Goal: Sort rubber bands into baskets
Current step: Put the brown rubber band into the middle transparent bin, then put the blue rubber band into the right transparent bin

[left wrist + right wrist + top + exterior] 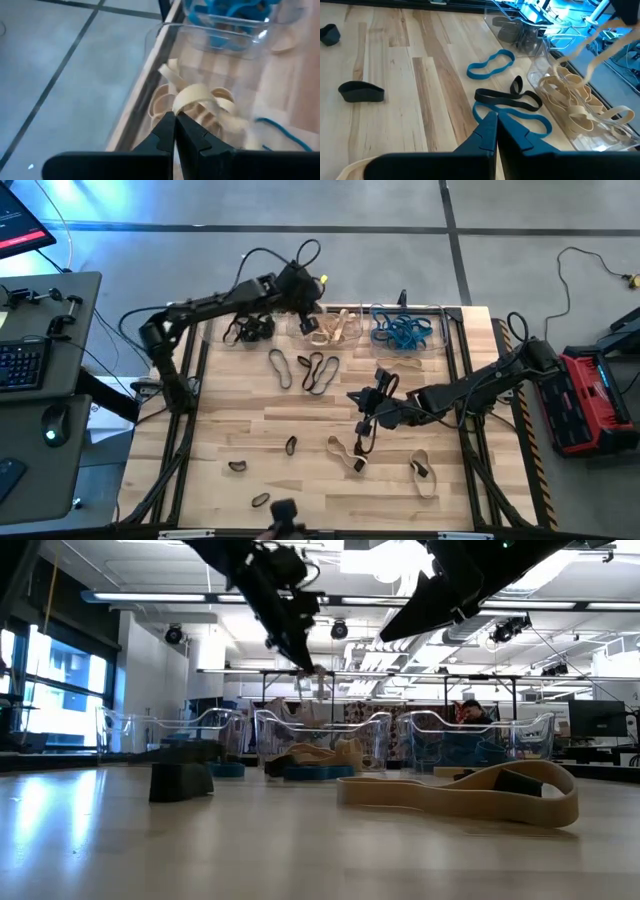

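Three clear baskets stand in a row at the table's far edge: one with black bands (250,328), one with tan bands (338,328), one with blue bands (405,332). My left gripper (312,318) is over the tan basket, shut on a tan rubber band (192,95). My right gripper (358,405) is shut and empty, lifted above the middle of the table. Beyond its fingertips (496,117) a blue band (525,119), a black band (507,100) and another blue band (490,65) lie flat on the wood. My left gripper pinches the tan band (181,107) between its two fingertips, coming from above and pointing down. The band hangs slack below the fingers (318,675). Its lower part (570,60) reaches the tan basket's opening.
Loose bands lie on the near half of the table: small black ones (290,445), (237,467), (260,500) and tan ones (345,452), (420,472). In the low view a wide tan band (470,795) and a black band (180,780) lie close to the camera.
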Controlling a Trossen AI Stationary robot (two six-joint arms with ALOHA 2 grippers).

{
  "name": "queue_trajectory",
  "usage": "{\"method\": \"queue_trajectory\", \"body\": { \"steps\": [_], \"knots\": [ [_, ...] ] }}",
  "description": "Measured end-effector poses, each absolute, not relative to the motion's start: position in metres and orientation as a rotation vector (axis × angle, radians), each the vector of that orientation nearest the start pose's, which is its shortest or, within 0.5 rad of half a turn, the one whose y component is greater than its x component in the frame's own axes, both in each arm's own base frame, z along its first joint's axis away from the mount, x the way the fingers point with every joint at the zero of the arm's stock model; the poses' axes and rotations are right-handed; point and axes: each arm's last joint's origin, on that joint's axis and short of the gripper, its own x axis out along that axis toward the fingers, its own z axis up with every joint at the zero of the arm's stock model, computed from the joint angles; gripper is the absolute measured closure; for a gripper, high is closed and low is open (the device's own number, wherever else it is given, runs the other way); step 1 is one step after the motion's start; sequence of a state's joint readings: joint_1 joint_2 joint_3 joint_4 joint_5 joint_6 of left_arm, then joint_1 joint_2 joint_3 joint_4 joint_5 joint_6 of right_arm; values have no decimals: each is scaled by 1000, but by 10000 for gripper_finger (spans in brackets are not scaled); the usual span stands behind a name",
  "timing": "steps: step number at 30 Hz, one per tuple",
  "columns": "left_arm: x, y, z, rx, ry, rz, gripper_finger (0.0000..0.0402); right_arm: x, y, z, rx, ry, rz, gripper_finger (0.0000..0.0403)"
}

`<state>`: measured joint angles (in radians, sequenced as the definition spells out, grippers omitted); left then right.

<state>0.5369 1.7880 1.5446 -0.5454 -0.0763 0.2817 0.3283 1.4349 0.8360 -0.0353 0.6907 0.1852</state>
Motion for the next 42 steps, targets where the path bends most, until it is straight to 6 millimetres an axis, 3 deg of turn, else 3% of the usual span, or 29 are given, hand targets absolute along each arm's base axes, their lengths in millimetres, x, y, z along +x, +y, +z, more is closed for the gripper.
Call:
{"method": "queue_trajectory", "body": {
  "steps": [6,12,27,31,37,42],
  "knots": [
    [353,237,262,11,856,421,401,283,77,223,-135,526,-399,403],
    [357,247,242,11,896,404,391,282,77,221,-109,540,-394,403],
    [372,228,243,35,826,279,240,284,72,219,-25,576,-331,402],
    [376,227,246,9,765,256,238,285,72,217,-23,575,-332,386],
    [378,211,236,45,629,225,261,298,76,199,-71,590,-322,313],
    [361,187,238,108,458,227,282,307,70,184,-69,609,-350,263]
  ]
}}
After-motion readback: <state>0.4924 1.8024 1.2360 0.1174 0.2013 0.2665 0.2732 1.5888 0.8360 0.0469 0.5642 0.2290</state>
